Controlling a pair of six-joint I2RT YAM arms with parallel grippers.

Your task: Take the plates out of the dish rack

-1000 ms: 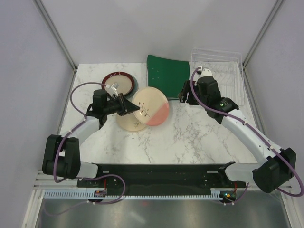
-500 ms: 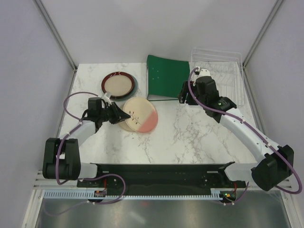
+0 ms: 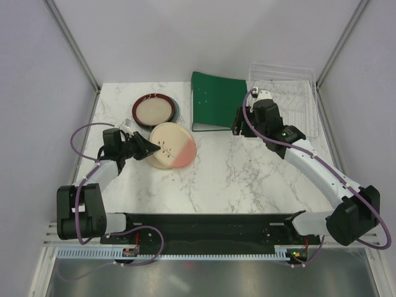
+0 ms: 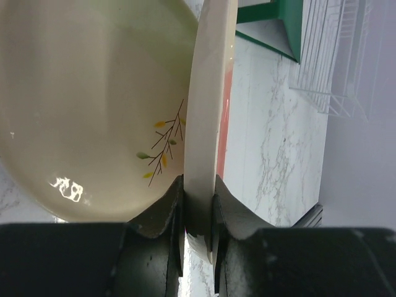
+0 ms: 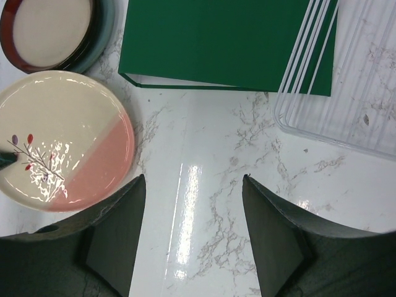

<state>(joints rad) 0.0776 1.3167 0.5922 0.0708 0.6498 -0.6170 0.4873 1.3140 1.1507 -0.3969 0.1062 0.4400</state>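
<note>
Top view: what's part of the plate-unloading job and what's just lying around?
Job:
- dish rack
- cream-and-pink plate, clamped at its rim by the left gripper
- sprig plate, partly under it
- red-rimmed plate, stacked on the grey plate

Lying about:
- green binder

White links (image 3: 105, 168), black joints (image 3: 77, 207), purple cables (image 3: 72, 143), and a black wedge-fingered left pincer (image 4: 198, 185) and right pincer (image 5: 192, 179).
</note>
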